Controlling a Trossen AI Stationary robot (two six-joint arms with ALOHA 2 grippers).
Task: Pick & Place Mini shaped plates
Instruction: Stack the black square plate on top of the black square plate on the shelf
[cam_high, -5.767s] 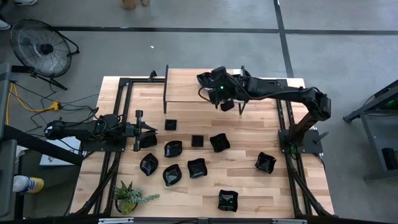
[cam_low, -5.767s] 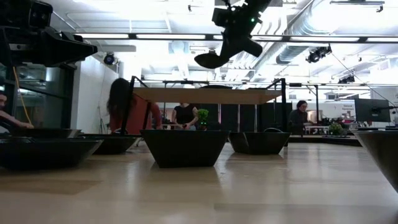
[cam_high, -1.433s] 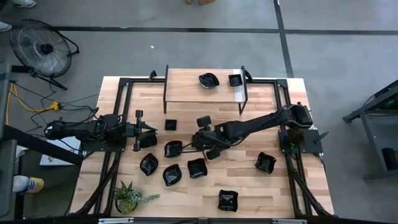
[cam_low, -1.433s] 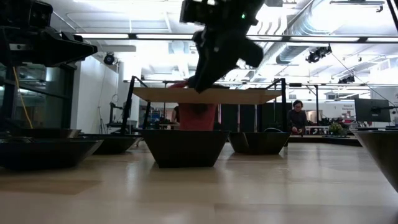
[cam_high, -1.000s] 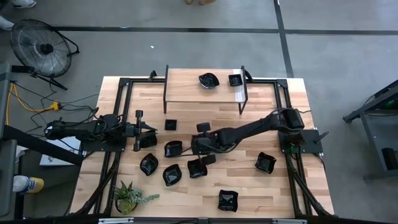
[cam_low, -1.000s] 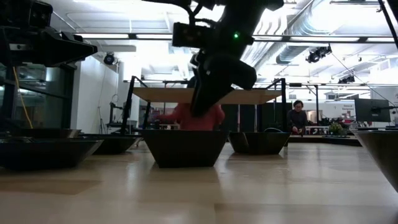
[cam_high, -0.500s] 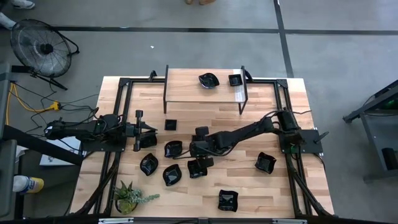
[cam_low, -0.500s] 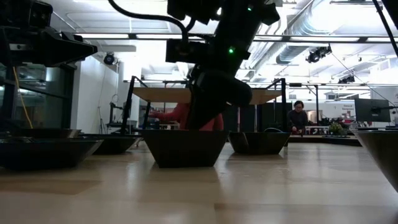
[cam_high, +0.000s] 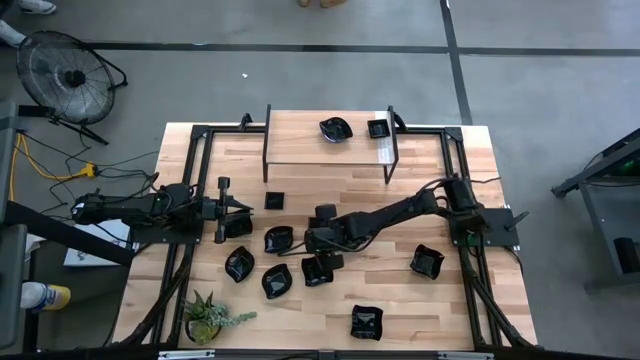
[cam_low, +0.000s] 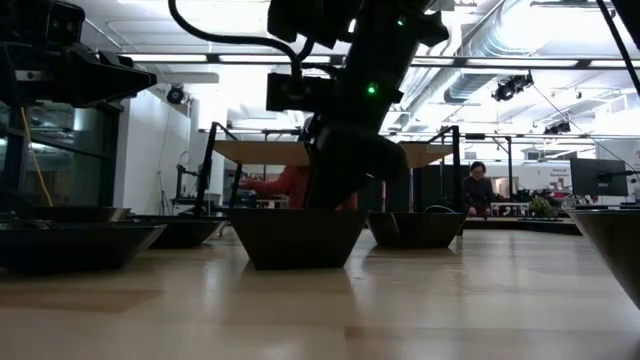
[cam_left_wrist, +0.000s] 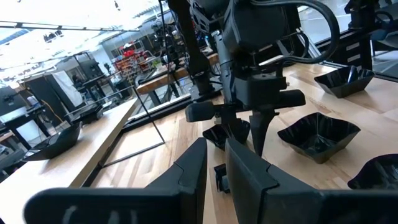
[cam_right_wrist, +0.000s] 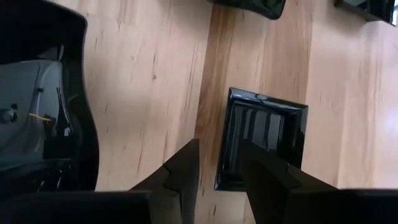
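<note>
The right gripper (cam_high: 318, 231) reaches out over the middle of the tabletop (cam_high: 420, 310), low above a small square plate (cam_right_wrist: 264, 146); in the right wrist view its two fingers (cam_right_wrist: 181, 169) straddle that plate's near rim, one outside and one over the glossy inside, with a narrow gap between them; whether they already press the rim cannot be told. The left gripper (cam_high: 222, 209) waits at the tabletop's left side, its fingers (cam_left_wrist: 193, 168) standing slightly apart with nothing between them. The other mini shaped plates are scattered around: a wavy plate (cam_high: 278, 240) just left of the right gripper, another (cam_high: 317, 270) just below it, two more (cam_high: 240, 264) (cam_high: 277, 281) toward the left front, a small square (cam_high: 274, 201) near the left gripper, one (cam_high: 427, 262) at the right and one (cam_high: 366, 322) at the front edge. Two plates sit on the raised shelf (cam_high: 300, 140) at the back, a rounded one (cam_high: 335, 129) and a small square (cam_high: 378, 128), close together. A green potted plant (cam_high: 208, 316) stands at the front left corner.
</note>
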